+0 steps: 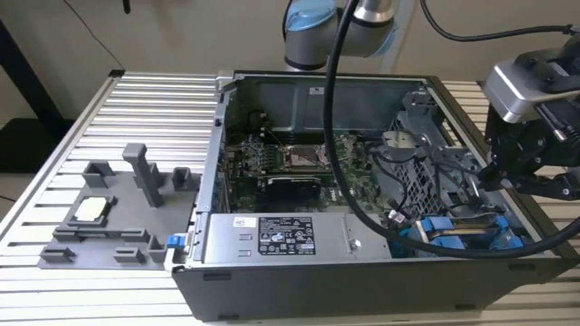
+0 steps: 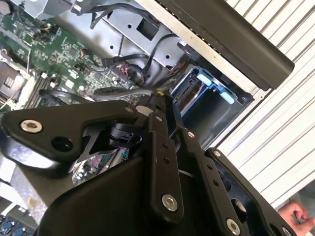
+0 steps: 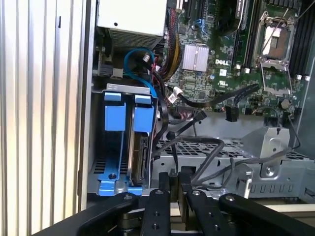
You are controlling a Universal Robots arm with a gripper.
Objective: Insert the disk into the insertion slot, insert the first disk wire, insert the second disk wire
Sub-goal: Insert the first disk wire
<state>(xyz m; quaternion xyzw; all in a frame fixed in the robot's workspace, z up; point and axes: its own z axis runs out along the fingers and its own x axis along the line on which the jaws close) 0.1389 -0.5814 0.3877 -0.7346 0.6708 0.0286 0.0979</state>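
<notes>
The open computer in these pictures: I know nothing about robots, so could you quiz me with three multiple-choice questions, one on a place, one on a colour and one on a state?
1. In the exterior view, where is the tool?
A. Over the grey tray at the exterior view's left.
B. At the exterior view's right, by the edge of the computer case.
C. Lying on the table in front.

2. What colour are the plastic caddies in the drive cage?
A. Red.
B. Yellow.
C. Blue.

3. How is the computer case?
A. Open, with the motherboard exposed.
B. Closed by a side panel.
C. Wrapped in a cover.

Answers:
1 B: the tool hangs at the case's right side, near the drive cage.
2 C: bright blue plastic shows at the cage mouth.
3 A: the green board is in plain sight.
</notes>
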